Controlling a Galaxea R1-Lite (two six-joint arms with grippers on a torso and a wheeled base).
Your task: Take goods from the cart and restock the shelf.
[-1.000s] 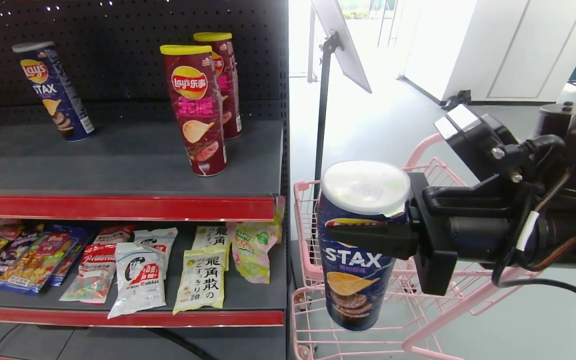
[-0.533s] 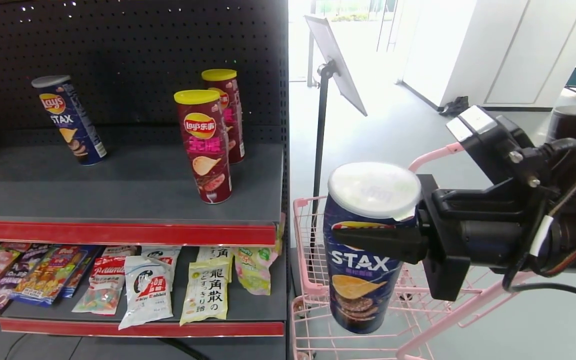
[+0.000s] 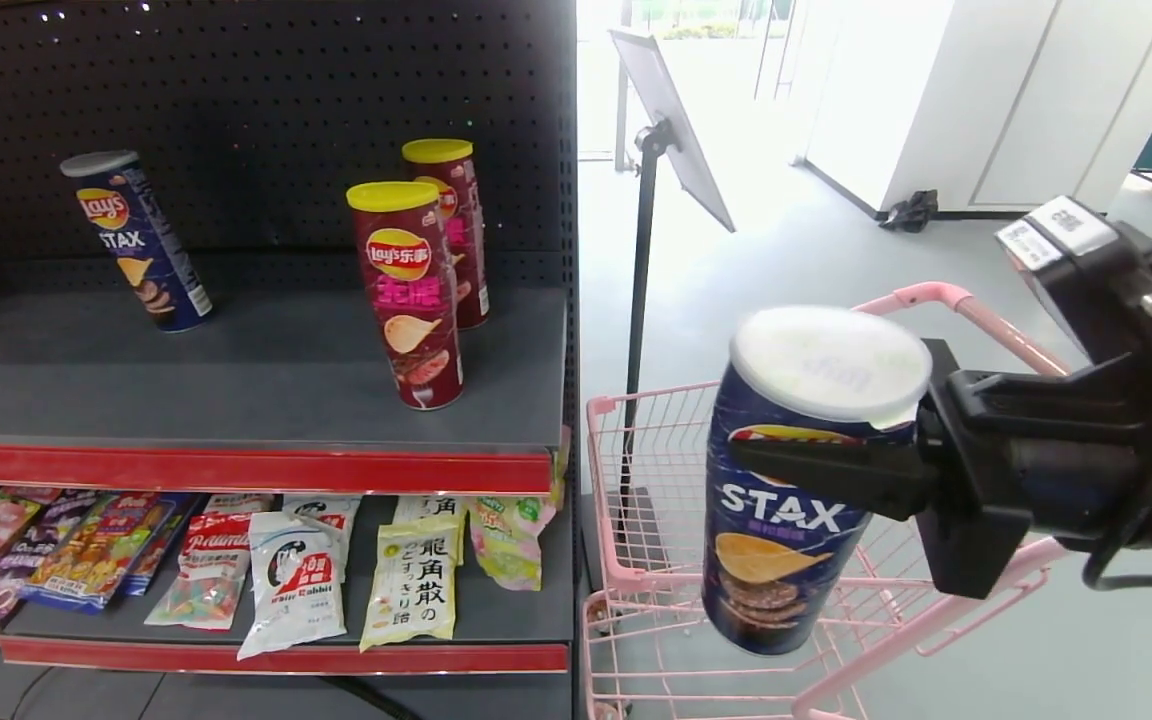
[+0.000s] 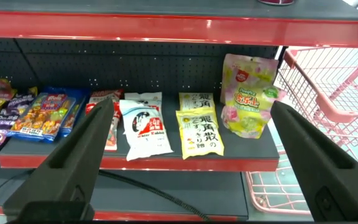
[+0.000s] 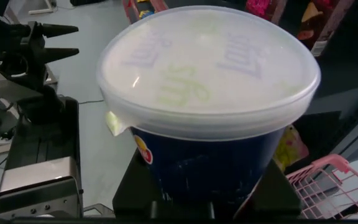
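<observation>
While the right pincer (image 3: 821,455) is clamped across the upper part of the blue can (image 3: 781,560), just under its lid (image 3: 831,360) and above the pink cart (image 3: 608,500), carry it upright to the upper shelf (image 3: 236,395) off to that pincer's left, clear of the red cans (image 3: 406,290). The right wrist view gives the lid (image 5: 207,65) seated flat. The left wrist view gives the left pincer (image 4: 192,106) spread wide, empty, facing the snack packets (image 4: 201,127).

I count two blue cans (image 3: 136,240) (image 3: 796,500), two red cans (image 3: 406,290) (image 3: 456,230) at ten o'clock, two yellow sachets (image 3: 411,590) (image 3: 433,508) at eight, and one pink cart (image 3: 636,560) at five.
</observation>
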